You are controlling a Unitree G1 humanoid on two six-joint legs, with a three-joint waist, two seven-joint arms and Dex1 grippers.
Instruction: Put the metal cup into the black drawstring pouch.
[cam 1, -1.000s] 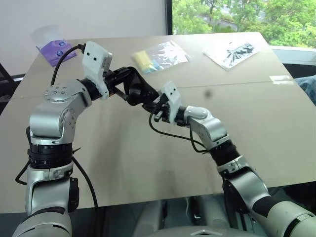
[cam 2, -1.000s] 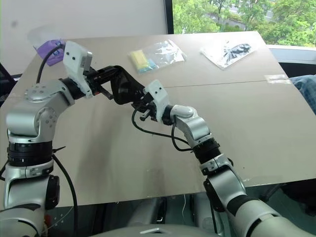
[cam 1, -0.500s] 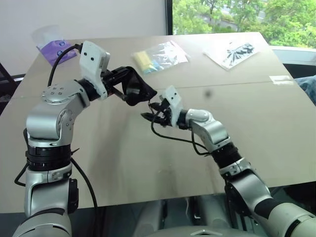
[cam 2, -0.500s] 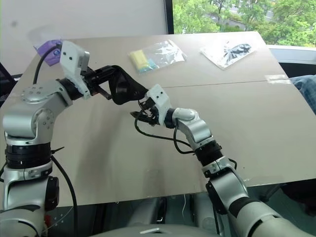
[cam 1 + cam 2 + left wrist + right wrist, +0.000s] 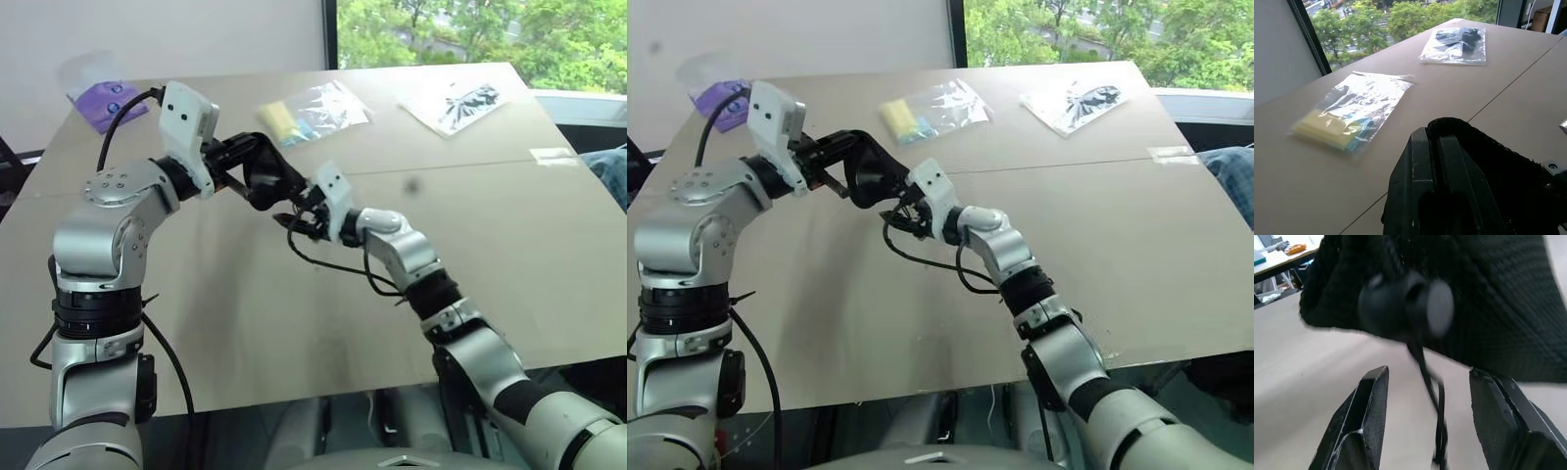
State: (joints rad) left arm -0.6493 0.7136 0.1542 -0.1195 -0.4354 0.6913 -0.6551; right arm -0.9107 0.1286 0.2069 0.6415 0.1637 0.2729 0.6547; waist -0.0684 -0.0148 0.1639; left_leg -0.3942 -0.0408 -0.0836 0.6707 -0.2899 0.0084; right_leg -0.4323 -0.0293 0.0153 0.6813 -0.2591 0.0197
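Observation:
The black drawstring pouch (image 5: 266,173) hangs in the air above the table (image 5: 245,294), and my left gripper (image 5: 235,174) is shut on its upper edge. In the left wrist view the two fingers (image 5: 1425,186) pinch the black fabric (image 5: 1484,161). My right gripper (image 5: 291,217) is open just below the pouch's right end. The right wrist view has the pouch's round cord stopper (image 5: 1410,303) above its open fingers (image 5: 1369,406), and the thin cord (image 5: 1437,411) dangles between them. The metal cup is out of view.
At the table's far side lie a clear bag with a yellow item (image 5: 309,113), a clear bag with something black (image 5: 460,103) and a purple packet (image 5: 103,98). A window with trees is behind. The table's front edge runs close to me.
My right gripper, shut at the pouch's end a second ago, has opened and shifted slightly left under the pouch. The left arm has kept still with the pouch.

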